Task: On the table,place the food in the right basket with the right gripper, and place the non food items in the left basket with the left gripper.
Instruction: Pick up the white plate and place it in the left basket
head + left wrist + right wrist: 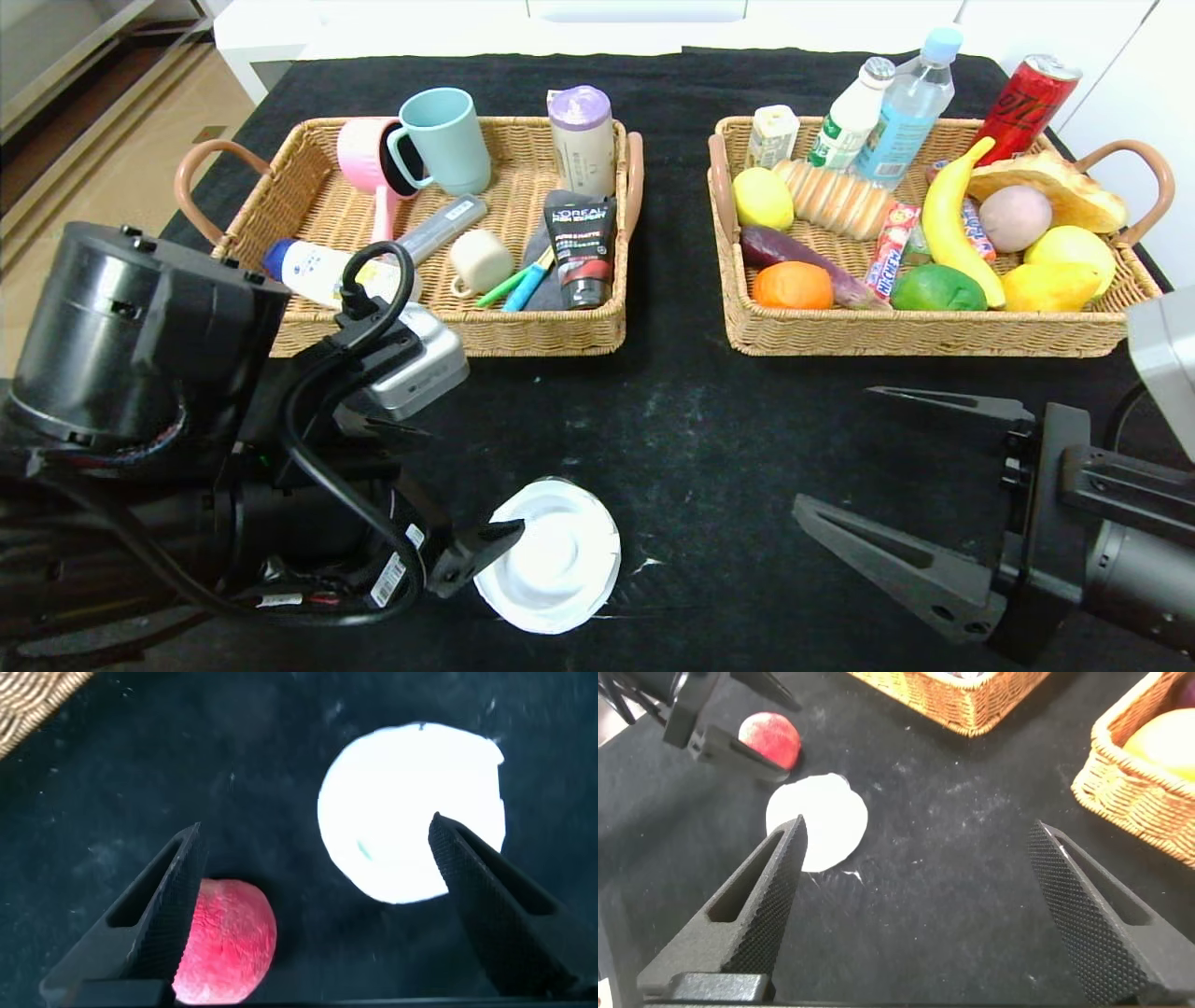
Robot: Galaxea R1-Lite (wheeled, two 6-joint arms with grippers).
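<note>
On the black table lies a white round dish, near the front. My left gripper hovers open over it, one finger at its rim. In the left wrist view the open left gripper has the dish by one finger and a red-pink peach by the other, nothing held. The head view hides the peach behind the left arm. My right gripper stands open and empty at the front right. Its wrist view shows the right gripper, the dish and the peach.
The left basket holds mugs, tubes and a blue-capped white bottle. In the right basket lie the eggplant, the orange, the Hi-Chew stick, fruit, bread and drinks. Bare cloth lies between the grippers.
</note>
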